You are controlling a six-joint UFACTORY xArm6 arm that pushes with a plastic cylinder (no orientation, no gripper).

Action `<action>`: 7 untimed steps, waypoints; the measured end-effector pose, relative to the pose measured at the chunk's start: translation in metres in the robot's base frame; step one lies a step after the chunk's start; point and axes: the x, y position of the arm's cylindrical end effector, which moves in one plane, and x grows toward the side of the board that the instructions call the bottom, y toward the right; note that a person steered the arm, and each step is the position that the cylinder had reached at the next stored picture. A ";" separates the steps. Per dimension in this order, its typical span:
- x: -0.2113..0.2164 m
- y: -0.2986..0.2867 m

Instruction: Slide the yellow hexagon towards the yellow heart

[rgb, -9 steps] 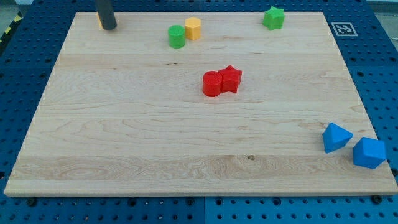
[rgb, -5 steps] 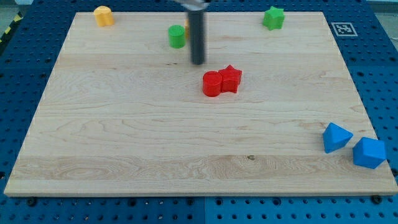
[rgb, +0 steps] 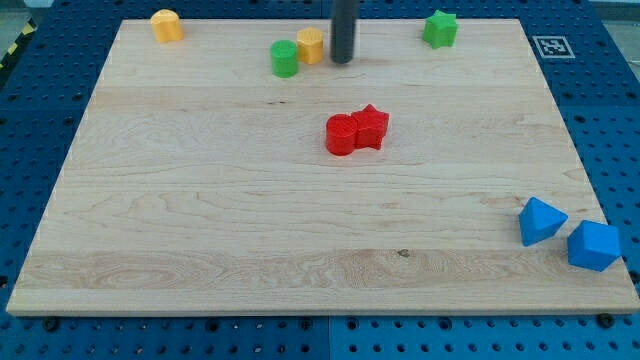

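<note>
My tip, holding nothing, sits just right of the hexagon; next, push left toward the heart.

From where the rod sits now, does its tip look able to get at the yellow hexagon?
Probably yes. My tip stands just to the view's right of the yellow hexagon, with bare board between them. The green block sits on the hexagon's far side.
</note>
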 end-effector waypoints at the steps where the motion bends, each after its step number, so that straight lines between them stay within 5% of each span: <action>1: -0.021 -0.015; 3: -0.022 -0.021; 7: -0.012 -0.124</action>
